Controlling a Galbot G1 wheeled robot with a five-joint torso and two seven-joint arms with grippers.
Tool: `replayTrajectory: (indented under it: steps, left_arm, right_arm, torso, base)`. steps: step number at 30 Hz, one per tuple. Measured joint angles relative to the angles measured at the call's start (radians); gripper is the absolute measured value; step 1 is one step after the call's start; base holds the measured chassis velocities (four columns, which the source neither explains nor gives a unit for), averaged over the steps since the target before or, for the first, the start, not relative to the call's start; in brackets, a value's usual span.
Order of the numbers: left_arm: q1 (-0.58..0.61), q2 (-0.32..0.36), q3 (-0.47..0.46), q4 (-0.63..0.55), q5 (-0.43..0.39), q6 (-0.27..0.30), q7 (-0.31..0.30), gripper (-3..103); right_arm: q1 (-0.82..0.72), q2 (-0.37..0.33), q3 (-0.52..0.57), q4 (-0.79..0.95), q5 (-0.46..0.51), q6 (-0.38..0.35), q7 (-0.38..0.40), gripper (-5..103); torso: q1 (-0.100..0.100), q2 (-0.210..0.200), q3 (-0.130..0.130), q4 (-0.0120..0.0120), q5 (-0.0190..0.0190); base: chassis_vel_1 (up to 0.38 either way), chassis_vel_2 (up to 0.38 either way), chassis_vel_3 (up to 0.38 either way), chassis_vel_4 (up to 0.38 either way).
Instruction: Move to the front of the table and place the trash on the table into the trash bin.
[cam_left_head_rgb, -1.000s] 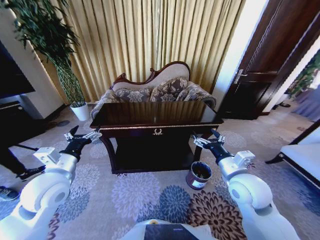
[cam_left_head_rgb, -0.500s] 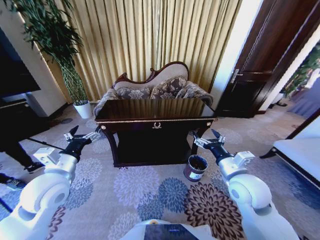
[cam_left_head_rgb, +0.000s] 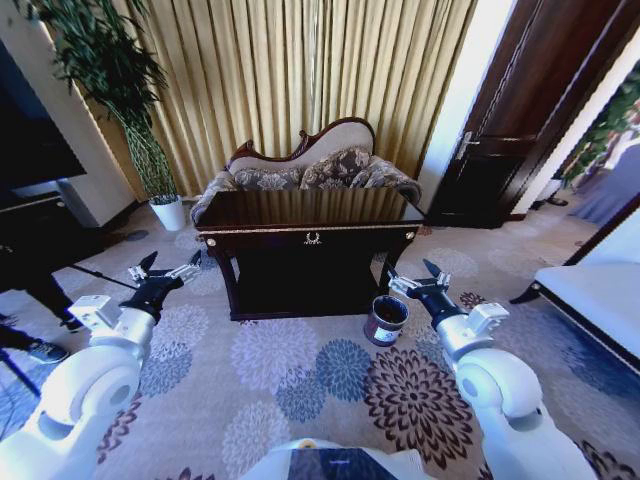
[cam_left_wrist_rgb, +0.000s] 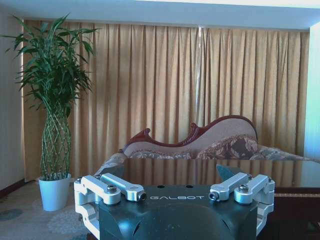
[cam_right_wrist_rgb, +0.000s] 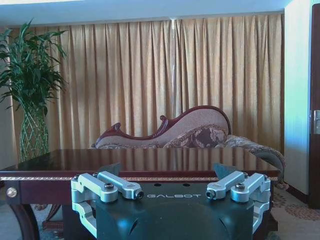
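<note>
- Straight ahead, the table (cam_left_head_rgb: 312, 212) stands on the patterned carpet (cam_left_head_rgb: 270, 360), its dark glossy top mirroring the gold curtains (cam_left_head_rgb: 300, 80) behind it.
- Gold trim runs along its front edge, with a small gold emblem (cam_left_head_rgb: 313, 238) at the middle.
- No trash can be made out on the tabletop from the head view; the reflections make it hard to tell.
- Down on the floor, the trash bin (cam_left_head_rgb: 385, 320) sits by the table's near right corner, a white label on its side, just to the left of the right gripper.
- Near left, the left gripper (cam_left_head_rgb: 163, 274) is held up in the air in front of the table's left end, fingers spread wide and holding nothing.
- Near right, the right gripper (cam_left_head_rgb: 418, 280) hangs at about the same height, fingers likewise spread apart and empty.
- Both wrist views look across the tabletop toward the sofa (cam_left_head_rgb: 305, 172), which stands just behind the table.
- Far left, a tall plant (cam_left_head_rgb: 110, 90) in a white pot (cam_left_head_rgb: 167, 213) stands beside the curtains.
- Far right, a dark wooden door (cam_left_head_rgb: 520, 120) is seen past the curtains.
</note>
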Motion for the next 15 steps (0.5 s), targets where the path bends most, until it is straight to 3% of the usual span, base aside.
replayTrajectory:
  steps: [15]
  left_arm:
    - [0.001, -0.004, -0.006, 0.003, 0.0, -0.005, 0.0, 100]
  right_arm:
    - [-0.005, 0.001, 0.0, 0.007, -0.002, 0.001, 0.0, 100]
  torso:
    - [0.0, 0.0, 0.0, -0.0003, 0.0003]
  base:
    - [0.205, -0.208, -0.195, 0.202]
